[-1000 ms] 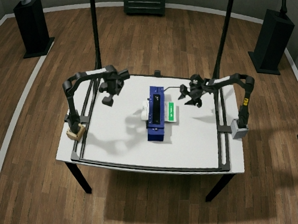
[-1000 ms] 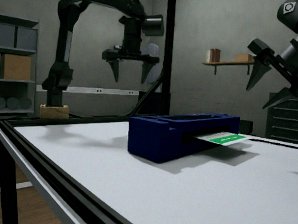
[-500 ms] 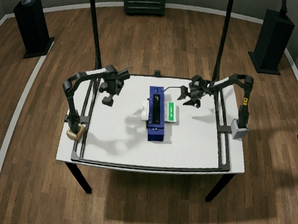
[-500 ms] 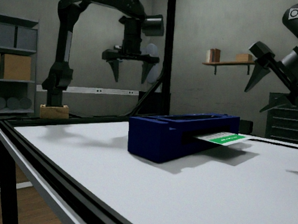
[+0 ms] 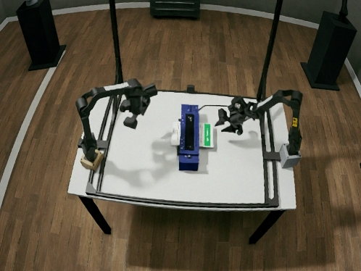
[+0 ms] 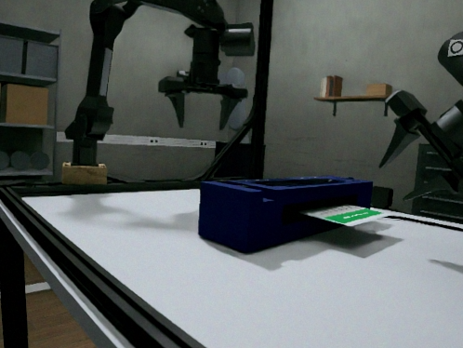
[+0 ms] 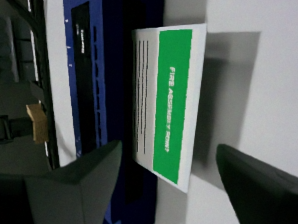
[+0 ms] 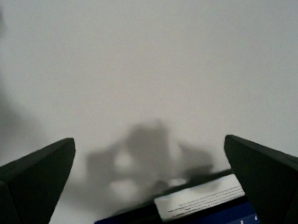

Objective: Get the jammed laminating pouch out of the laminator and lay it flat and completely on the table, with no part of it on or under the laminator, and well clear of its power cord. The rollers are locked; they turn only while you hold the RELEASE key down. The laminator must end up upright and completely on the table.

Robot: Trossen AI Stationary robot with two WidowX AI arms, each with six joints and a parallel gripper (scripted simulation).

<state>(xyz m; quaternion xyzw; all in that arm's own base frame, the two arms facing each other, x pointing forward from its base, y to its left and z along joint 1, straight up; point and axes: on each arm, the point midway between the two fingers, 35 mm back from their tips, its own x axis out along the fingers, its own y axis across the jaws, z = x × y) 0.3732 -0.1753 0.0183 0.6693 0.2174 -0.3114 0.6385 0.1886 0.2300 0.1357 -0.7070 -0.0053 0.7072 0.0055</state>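
The blue laminator [image 5: 189, 137] stands upright in the middle of the white table; it also shows in the exterior view [image 6: 279, 209] and in the left wrist view [image 7: 85, 85]. The pouch sticks out of both sides: its green end [image 5: 207, 135] [image 6: 349, 215] [image 7: 167, 100] on one side, its white end [image 5: 175, 133] [image 8: 200, 200] on the other. My left gripper [image 5: 229, 127] [image 6: 397, 179] [image 7: 168, 149] hovers tilted above and beside the green end, fingers apart and empty. My right gripper [image 5: 130, 122] [image 6: 202, 123] [image 8: 151, 143] hangs wide open and empty, high above the table off the white end.
The thin black power cord [image 5: 212, 105] runs from the laminator's far end toward the back right of the table, close under my left arm. Black frame rails [image 5: 270, 159] line the table's edges, and two black poles rise behind the table.
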